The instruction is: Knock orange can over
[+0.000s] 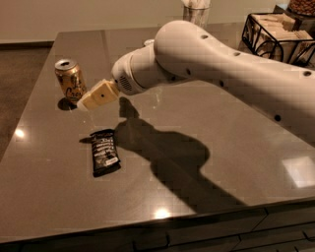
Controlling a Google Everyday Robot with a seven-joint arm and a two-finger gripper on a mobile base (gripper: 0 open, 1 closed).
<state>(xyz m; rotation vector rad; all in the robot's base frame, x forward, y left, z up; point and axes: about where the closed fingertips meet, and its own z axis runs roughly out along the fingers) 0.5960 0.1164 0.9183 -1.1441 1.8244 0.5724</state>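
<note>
The orange can (70, 79) stands upright near the left edge of the grey table (206, 142), with a silver top and dark lettering on its side. My gripper (94, 96) reaches in from the right on a large white arm (231, 74). Its cream tip shows right next to the can's lower right side, but is nearer the camera and still short of touching. The top of another can (148, 42) peeks out behind the arm; its body is hidden.
A black snack packet (104, 151) lies flat on the table in front of the gripper. A wire basket (275, 34) with packets stands at the back right. A glass container (197, 14) stands at the back centre. The table's front edge runs along the bottom.
</note>
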